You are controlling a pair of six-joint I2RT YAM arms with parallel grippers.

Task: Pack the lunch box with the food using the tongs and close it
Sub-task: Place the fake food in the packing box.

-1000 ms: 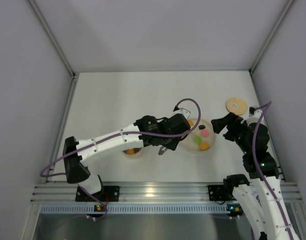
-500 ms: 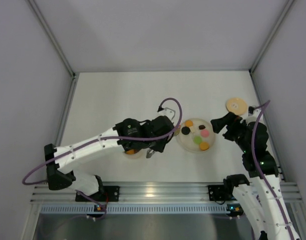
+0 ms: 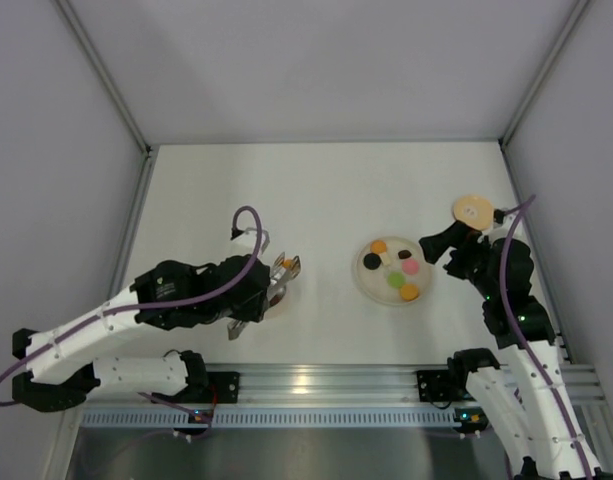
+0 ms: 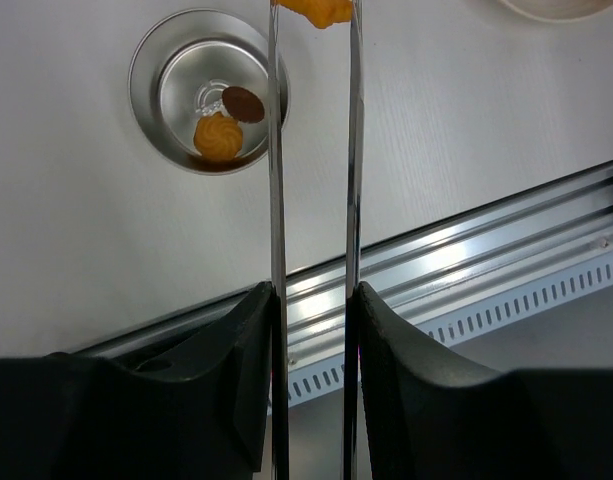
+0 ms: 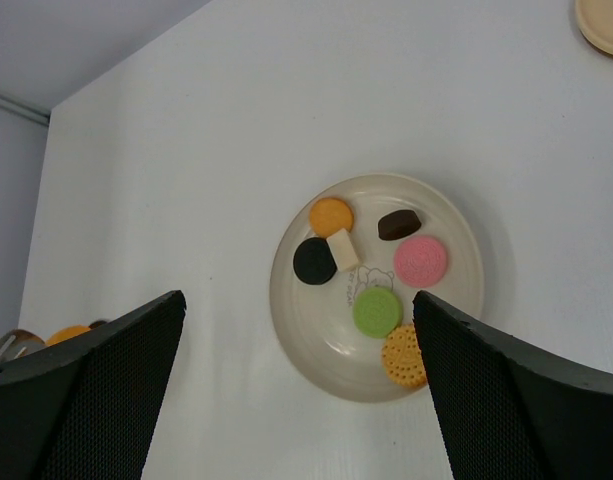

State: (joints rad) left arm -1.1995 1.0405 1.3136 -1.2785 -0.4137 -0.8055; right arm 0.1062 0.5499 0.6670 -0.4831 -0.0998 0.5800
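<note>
My left gripper is shut on the tongs, whose two thin arms run up to an orange piece of food pinched at their tips. The lunch box, an open steel pot, lies left of the tips and holds an orange swirl biscuit and a brown piece. From above, the left gripper covers most of the pot. The lid lies at the far right. My right gripper hangs open over the plate, where several pieces of food lie.
The pale plate sits right of centre on the white table. An aluminium rail runs along the near edge, close behind the left gripper. Grey walls enclose the table on three sides.
The left arm has drawn back to the left, carrying the tongs and the orange piece from the plate to beside the pot. The right arm has barely moved.
</note>
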